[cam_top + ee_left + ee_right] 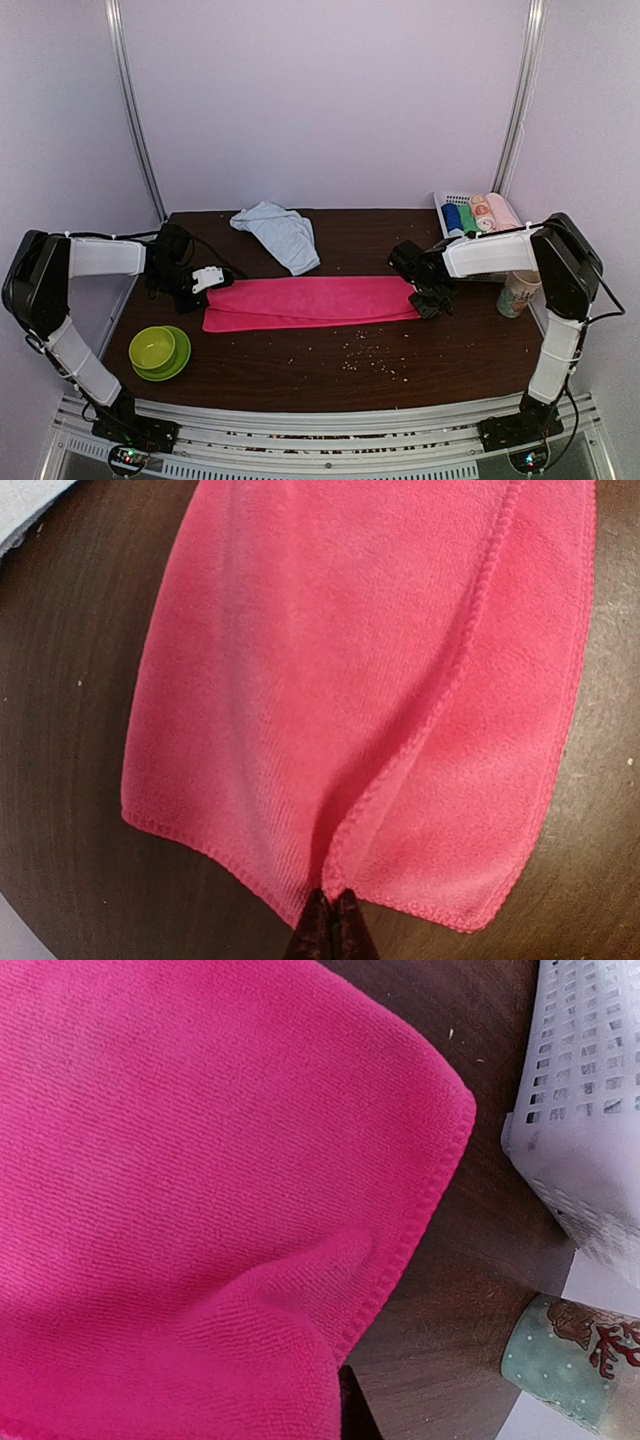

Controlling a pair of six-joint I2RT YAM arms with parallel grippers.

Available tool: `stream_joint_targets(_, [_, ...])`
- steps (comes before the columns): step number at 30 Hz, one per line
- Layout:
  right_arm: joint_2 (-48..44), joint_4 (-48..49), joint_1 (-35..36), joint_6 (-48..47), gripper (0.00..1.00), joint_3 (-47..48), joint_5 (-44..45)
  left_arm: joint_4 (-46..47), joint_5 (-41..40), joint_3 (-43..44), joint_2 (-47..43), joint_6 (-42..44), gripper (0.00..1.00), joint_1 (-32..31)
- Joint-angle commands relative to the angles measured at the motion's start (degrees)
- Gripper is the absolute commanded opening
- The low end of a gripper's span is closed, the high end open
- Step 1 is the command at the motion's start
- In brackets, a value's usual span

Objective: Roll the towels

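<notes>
The magenta-pink towel (310, 302) lies folded lengthwise into a long strip across the middle of the table. My left gripper (207, 284) is at its left end; in the left wrist view the dark fingertips (320, 920) are shut, pinching the towel (350, 660) at its hemmed edge. My right gripper (428, 299) is at its right end; in the right wrist view the gripper (340, 1390) is shut on a bunched fold of the towel (200, 1160), which hides all but one finger. The pale light blue towel (278, 232) lies crumpled at the back of the table.
A white basket (446, 200) with several small coloured rolls stands at the back right, also in the right wrist view (585, 1090). A patterned cup (518, 292) stands right of my right gripper. A green bowl on a plate (158, 350) sits front left. Crumbs (365, 355) lie in front of the towel.
</notes>
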Motion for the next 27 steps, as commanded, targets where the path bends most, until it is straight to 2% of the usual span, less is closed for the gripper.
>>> stream_joint_targets(1, [1.46,-1.63,0.03,-0.33,0.00,0.49,1.06,-2.37,2.57,0.95,0.66,2.27,0.00,-0.37])
stream_joint_targets(11, [-2.29,-2.64,-0.11,1.16,0.00,-0.49,4.06,-6.35,8.63,0.68,-4.11,4.29,0.00,-0.38])
stream_joint_targets(27, [-3.84,-4.80,-1.04,2.21,0.00,-2.20,7.12,-10.43,9.26,-0.56,-6.51,8.12,0.00,0.64])
